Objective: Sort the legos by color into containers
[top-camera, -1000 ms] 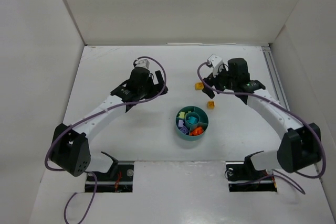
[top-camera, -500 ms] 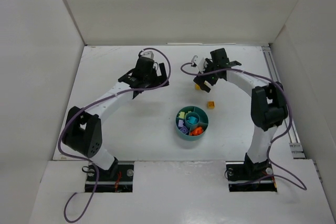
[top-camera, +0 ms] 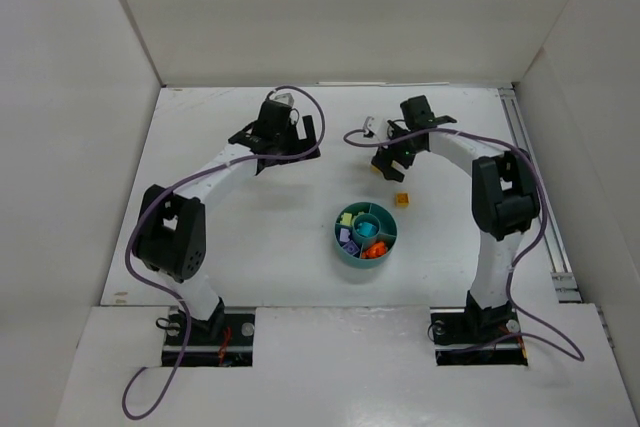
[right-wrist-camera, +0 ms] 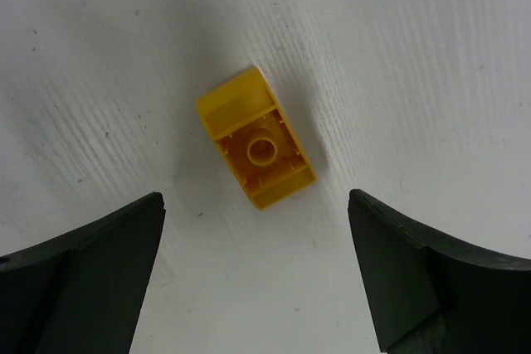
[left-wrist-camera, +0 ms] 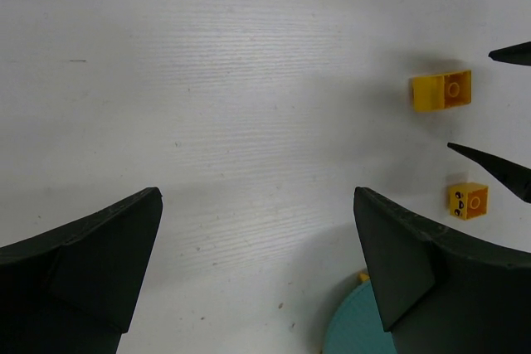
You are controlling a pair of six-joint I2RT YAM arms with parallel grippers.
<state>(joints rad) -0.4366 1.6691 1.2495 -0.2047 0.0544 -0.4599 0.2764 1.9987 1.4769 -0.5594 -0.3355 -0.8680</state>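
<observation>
Yellow brick [right-wrist-camera: 255, 148] lies underside up on the table [top-camera: 250, 227], beyond the teal dish [top-camera: 350, 258], untouched. Right gripper [right-wrist-camera: 255, 196] hangs over it, fingers spread wide and empty. Left gripper [left-wrist-camera: 257, 192] is likewise wide open, holding nothing.

Lab: white panel walls [top-camera: 330, 17] boxing table [top-camera: 260, 247].

The top camera sits high above the near edge and looks down on the whole worktop [top-camera: 250, 237]. The left wrist camera looks down from higher up than the right one, which is very close. Both wrist cameras show a yellow brick [right-wrist-camera: 255, 148], likely the same one.
</observation>
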